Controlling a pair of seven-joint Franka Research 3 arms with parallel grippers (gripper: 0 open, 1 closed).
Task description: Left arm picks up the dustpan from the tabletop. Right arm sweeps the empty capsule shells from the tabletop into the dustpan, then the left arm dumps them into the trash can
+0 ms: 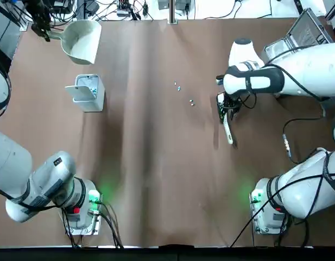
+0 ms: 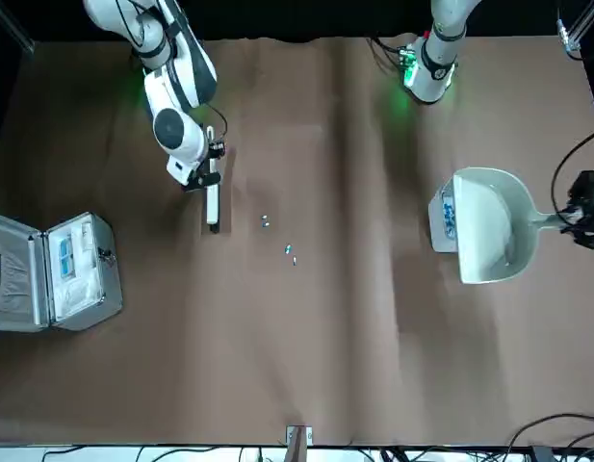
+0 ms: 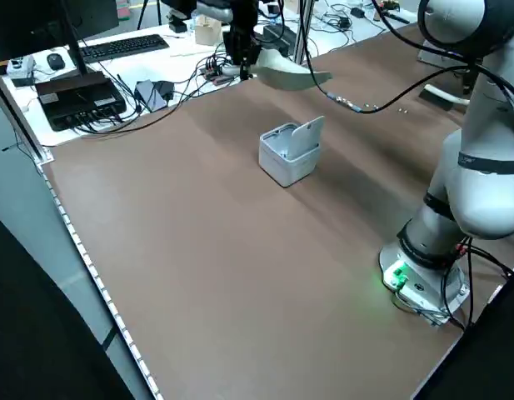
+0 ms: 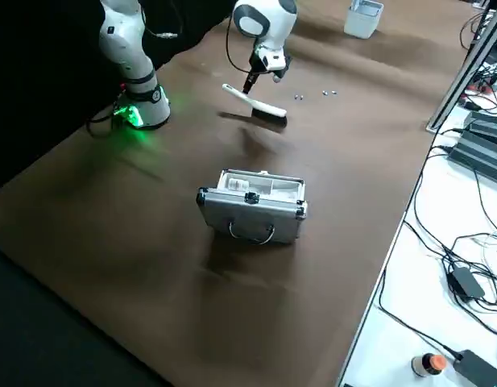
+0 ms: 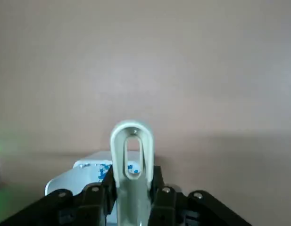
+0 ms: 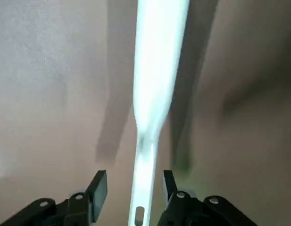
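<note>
Jaws of the left gripper [image 1: 46, 33] clamp the dustpan [image 1: 81, 41] handle; top view has the pan lifted at the far left corner of the tabletop [image 1: 151, 179], just beyond the trash can [image 1: 87, 92], whose flap stands open. Right gripper [image 1: 226, 104] hovers over the brush [image 1: 228, 129]; empty capsule shells [image 1: 183, 93] lie scattered to its left.

Front view: dustpan [image 2: 489, 226] overlaps the trash can [image 2: 445, 217]; left gripper [image 2: 585, 212] at its handle end. Brush [image 2: 212, 204] rests on the tabletop under the right gripper [image 2: 206, 168], shells [image 2: 279, 237] nearby. Open silver case [image 2: 54, 271] on the robot's right.

Left side view: dustpan [image 3: 288, 73] off the tabletop, beyond the trash can [image 3: 290, 150].

Right side view: brush [image 4: 254, 103] beside shells [image 4: 316, 94], case [image 4: 252, 205] nearer the camera.

Left wrist view: fingers [image 5: 107, 190] pinch the handle [image 5: 131, 179].

Right wrist view: fingers [image 6: 98, 189] spread narrowly either side of the brush handle [image 6: 150, 141], not touching it.
</note>
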